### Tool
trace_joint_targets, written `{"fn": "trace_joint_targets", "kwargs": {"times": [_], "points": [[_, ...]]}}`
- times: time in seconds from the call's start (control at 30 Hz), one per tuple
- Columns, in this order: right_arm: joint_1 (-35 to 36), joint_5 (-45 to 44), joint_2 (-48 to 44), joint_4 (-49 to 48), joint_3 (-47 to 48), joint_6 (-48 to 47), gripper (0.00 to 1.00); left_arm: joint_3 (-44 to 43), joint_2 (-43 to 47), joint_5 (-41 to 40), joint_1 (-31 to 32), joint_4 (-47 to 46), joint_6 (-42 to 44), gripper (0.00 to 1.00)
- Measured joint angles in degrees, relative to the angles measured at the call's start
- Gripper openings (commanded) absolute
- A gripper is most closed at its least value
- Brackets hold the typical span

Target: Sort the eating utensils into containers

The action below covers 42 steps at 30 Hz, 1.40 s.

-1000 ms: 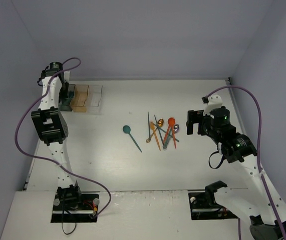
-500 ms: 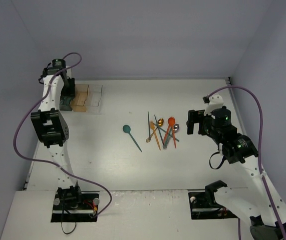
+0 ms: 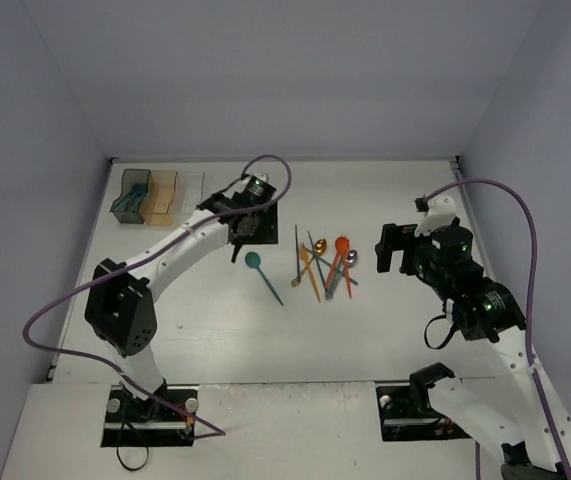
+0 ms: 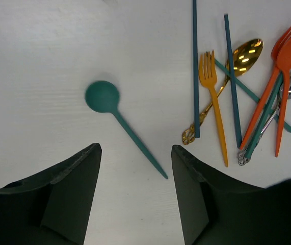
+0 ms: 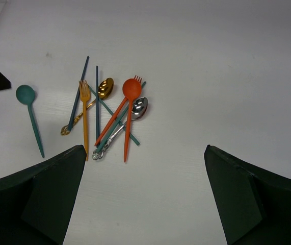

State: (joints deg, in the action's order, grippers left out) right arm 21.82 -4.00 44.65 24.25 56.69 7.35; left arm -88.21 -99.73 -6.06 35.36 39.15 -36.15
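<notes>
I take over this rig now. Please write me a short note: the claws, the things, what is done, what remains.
Left claw: open, empty, above the lone teal spoon.
Right claw: open, empty, facing the pile.
Bins at the far left; the grey bin holds something teal, so sorting has begun.
Remaining: the teal spoon and the pile of forks, spoons and sticks.

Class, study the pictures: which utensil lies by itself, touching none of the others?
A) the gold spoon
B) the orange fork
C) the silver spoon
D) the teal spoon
D: the teal spoon lies alone with bare surface all round it, while the others overlap in the pile off to its side.
</notes>
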Motion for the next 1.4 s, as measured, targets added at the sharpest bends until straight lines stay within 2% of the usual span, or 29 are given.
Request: {"fn": "trace_joint_targets", "kwargs": {"times": [0.07, 0.13, 0.47, 1.0, 1.4], "points": [[0.0, 0.1, -0.89, 0.0, 0.0, 0.1, 1.0, 2.86, -0.82, -1.94, 3.35, -1.9, -4.62, 0.45], [0.02, 0.33, -1.66, 0.02, 0.0, 0.19, 1.0, 4.38, -2.23, -4.06, 6.45, -3.29, -8.67, 0.43], [1.15, 1.27, -4.33, 0.04, 0.0, 0.79, 1.0, 2.11, -12.07, -10.53, 17.37, -8.81, -20.56, 0.37], [1.53, 1.27, -8.03, 0.2, 0.0, 1.25, 1.0, -1.84, -20.43, -12.62, 18.9, -10.07, -27.22, 0.33], [1.53, 1.27, -8.42, 0.44, 0.0, 1.41, 1.0, -2.84, -21.41, -13.59, 18.9, -11.53, -29.28, 0.34]]}}
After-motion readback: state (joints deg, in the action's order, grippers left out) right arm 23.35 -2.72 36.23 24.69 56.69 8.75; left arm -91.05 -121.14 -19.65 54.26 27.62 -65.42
